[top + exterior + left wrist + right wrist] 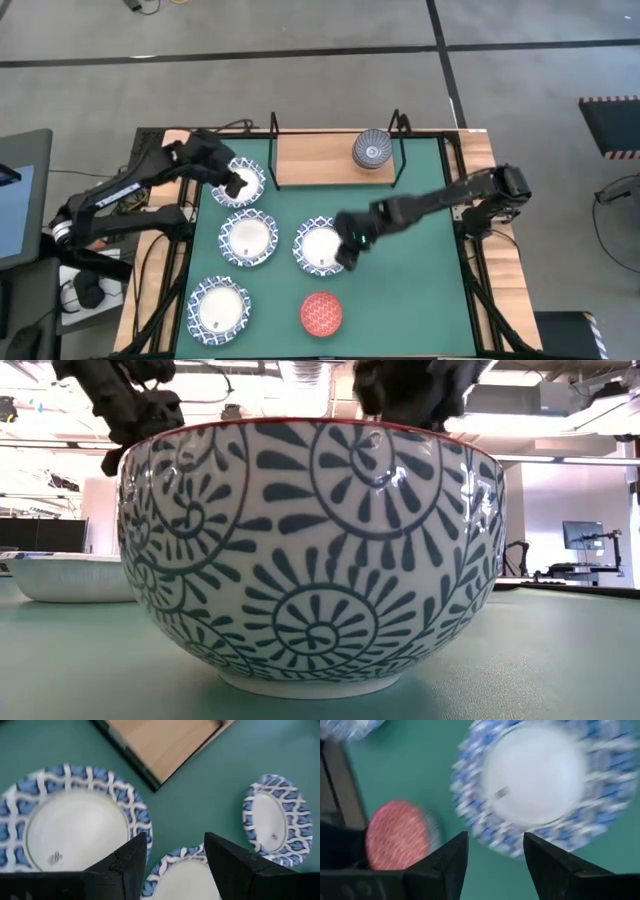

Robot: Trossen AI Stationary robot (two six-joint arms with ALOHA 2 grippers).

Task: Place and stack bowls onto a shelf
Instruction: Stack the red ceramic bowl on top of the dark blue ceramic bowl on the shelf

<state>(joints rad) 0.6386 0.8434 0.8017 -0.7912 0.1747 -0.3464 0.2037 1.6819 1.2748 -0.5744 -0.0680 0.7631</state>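
One grey striped bowl [372,149] sits on the shelf [312,160]; four blue-rimmed bowls [248,240] and a red bowl [321,312] wait on the counter. Left claw [236,184] and right claw [347,250] hover open, empty.

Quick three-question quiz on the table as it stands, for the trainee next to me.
1. True or false: the grey striped bowl sits on the shelf.
2. How many blue-rimmed white bowls lie on the green mat?
3. Which gripper hovers over the bowl beside the red bowl: A left gripper, B right gripper?

Key: 1 true; 2 four; 3 B, over the middle blue-rimmed bowl, gripper open.
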